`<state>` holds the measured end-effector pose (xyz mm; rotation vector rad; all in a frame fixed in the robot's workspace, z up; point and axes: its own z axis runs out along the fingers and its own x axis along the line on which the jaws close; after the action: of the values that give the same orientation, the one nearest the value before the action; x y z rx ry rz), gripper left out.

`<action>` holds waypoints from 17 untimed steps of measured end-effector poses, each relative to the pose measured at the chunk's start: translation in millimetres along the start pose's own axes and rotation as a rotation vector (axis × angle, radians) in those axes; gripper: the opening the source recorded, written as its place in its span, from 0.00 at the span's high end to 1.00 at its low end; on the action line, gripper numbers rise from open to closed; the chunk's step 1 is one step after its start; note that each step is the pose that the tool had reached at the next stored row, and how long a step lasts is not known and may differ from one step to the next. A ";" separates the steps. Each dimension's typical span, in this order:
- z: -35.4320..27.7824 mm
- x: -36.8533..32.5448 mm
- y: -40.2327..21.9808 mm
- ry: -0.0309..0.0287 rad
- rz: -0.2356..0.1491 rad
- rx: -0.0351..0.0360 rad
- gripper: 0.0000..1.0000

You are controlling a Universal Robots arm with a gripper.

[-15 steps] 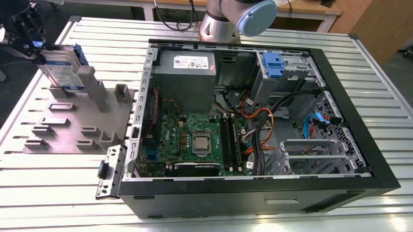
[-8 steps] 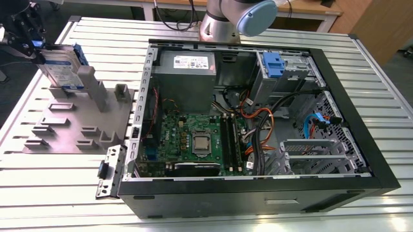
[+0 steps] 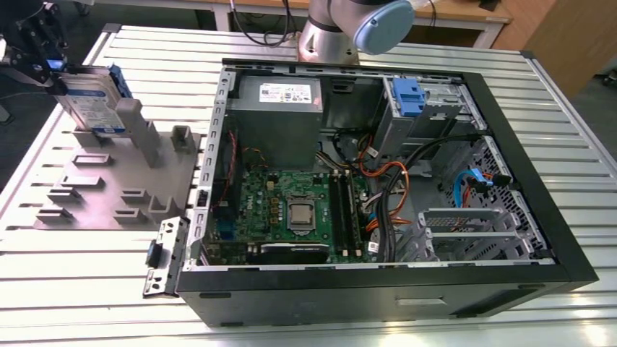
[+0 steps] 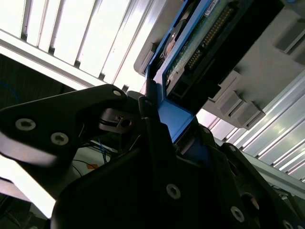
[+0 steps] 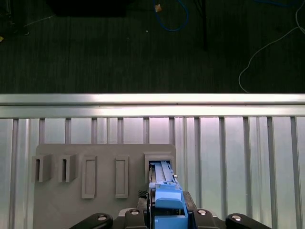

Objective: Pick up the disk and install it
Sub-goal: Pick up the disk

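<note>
legible text: none | labels: disk, power supply | print unreadable

Black screw-studded tool, silver arm

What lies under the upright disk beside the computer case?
A grey slotted holder on the table: the disk stands in one of its slots. The disk's bottom edge and the slot's floor are hidden.

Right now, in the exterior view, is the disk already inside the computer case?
No, the disk stands in the grey fixture, outside the computer case.
</note>
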<state>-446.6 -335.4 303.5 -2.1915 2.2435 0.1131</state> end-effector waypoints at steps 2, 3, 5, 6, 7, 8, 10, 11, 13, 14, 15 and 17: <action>-1.2 0.0 0.1 0.0000 0.000 0.0000 0.64; -1.2 -0.1 0.1 0.0000 0.000 0.0000 0.64; -1.6 -0.1 0.1 0.0001 0.000 -0.0002 0.64; -1.9 -0.1 0.1 0.0001 0.000 -0.0003 0.64; -2.2 -0.1 0.1 0.0001 0.000 -0.0003 0.64; -2.6 -0.1 0.1 0.0001 0.000 -0.0001 0.64; -3.6 -0.2 0.2 0.0000 0.000 -0.0002 0.64; -4.1 -0.2 0.2 0.0000 0.000 -0.0001 0.64; -5.2 -0.3 0.3 0.0000 0.000 -0.0001 0.64; -5.8 -0.3 0.3 0.0001 0.000 -0.0001 0.64; -6.3 -0.3 0.3 0.0000 0.000 0.0000 0.64; -7.4 -0.4 0.4 0.0000 0.000 0.0000 0.64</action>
<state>-446.6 -335.4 310.9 -2.1915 2.2436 0.1131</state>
